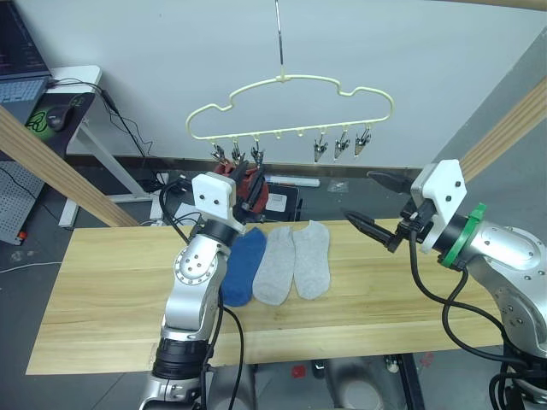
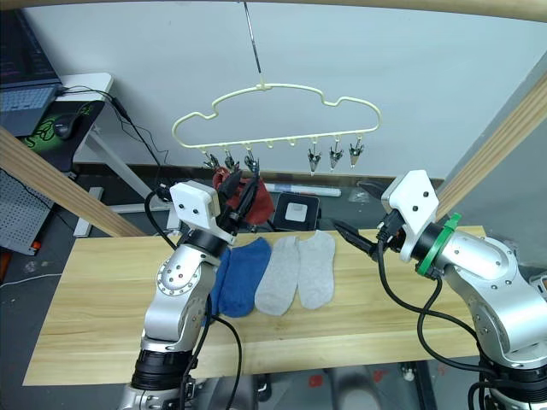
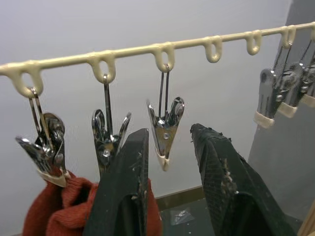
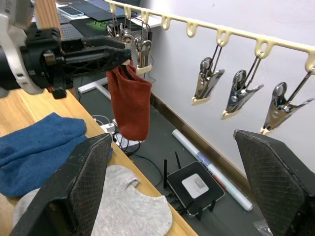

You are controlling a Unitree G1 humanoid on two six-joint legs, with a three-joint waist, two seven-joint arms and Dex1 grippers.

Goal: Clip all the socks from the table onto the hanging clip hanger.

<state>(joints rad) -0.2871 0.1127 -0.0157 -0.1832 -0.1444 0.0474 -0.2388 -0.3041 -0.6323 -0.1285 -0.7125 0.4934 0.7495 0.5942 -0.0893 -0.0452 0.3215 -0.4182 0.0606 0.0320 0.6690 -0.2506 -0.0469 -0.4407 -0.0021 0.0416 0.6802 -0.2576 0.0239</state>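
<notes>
The pale yellow clip hanger (image 1: 291,94) hangs from a hook above the table's (image 1: 102,290) far edge. A rust red sock (image 4: 130,101) hangs clipped at its left end. My left gripper (image 1: 256,175) is raised to the left clips and is open. In the left wrist view its fingers (image 3: 123,196) frame the third clip (image 3: 165,128), with the red sock just behind them. Two blue socks (image 1: 244,265) and two light grey socks (image 1: 275,265) (image 1: 312,256) lie side by side on the table. My right gripper (image 1: 359,195) hovers open right of the socks, below the three empty right clips (image 4: 236,96).
Slanted wooden beams cross at the left (image 1: 51,166) and the right (image 1: 504,128). A white desk (image 1: 73,94) with a laptop and a mouse stands at the far left. A black router (image 4: 194,187) and cables lie on the floor behind the table.
</notes>
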